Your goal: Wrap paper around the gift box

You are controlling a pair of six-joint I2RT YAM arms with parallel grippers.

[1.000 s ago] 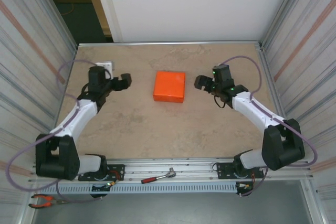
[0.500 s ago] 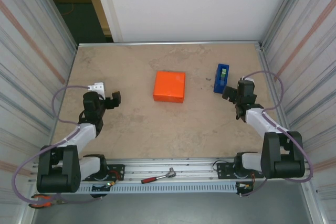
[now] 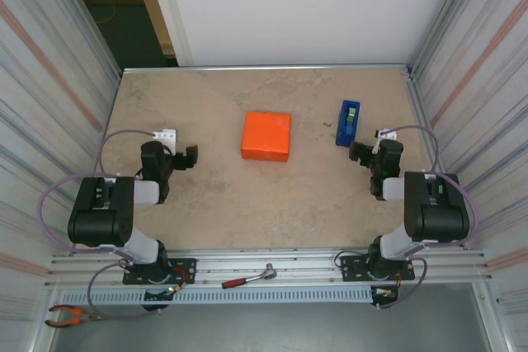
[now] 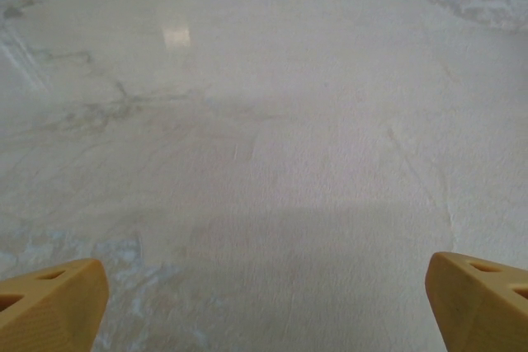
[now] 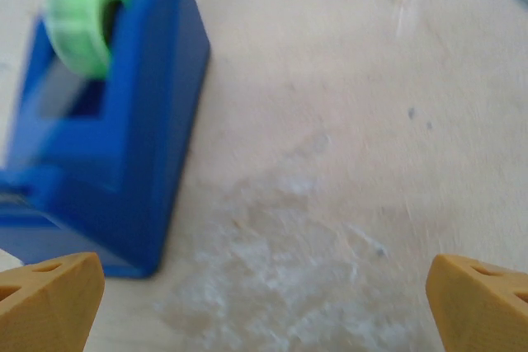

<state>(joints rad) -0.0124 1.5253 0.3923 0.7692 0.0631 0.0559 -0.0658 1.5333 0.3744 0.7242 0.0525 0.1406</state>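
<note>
Paper [image 3: 266, 136], bright orange, lies as a closed, flat, box-shaped parcel about the middle of the table [image 3: 272, 204], a little toward the far edge. What it covers is hidden.

Left jaws: near the left edge, spread wide and holding nothing. The wrist view has the yellow fingertips [image 4: 49, 302] at the two lower corners with bare table surface between them.

Right jaws: near the right edge, likewise spread wide and holding nothing, fingertips [image 5: 49, 298] far apart over bare table.

Parcel stands between the two sets of jaws, well apart from both, and slightly nearer the far edge than either.

Blue tape dispenser [image 3: 349, 123], carrying a green roll [image 5: 82, 22], stands just beyond the right jaws toward the far edge, not touching them.
</note>
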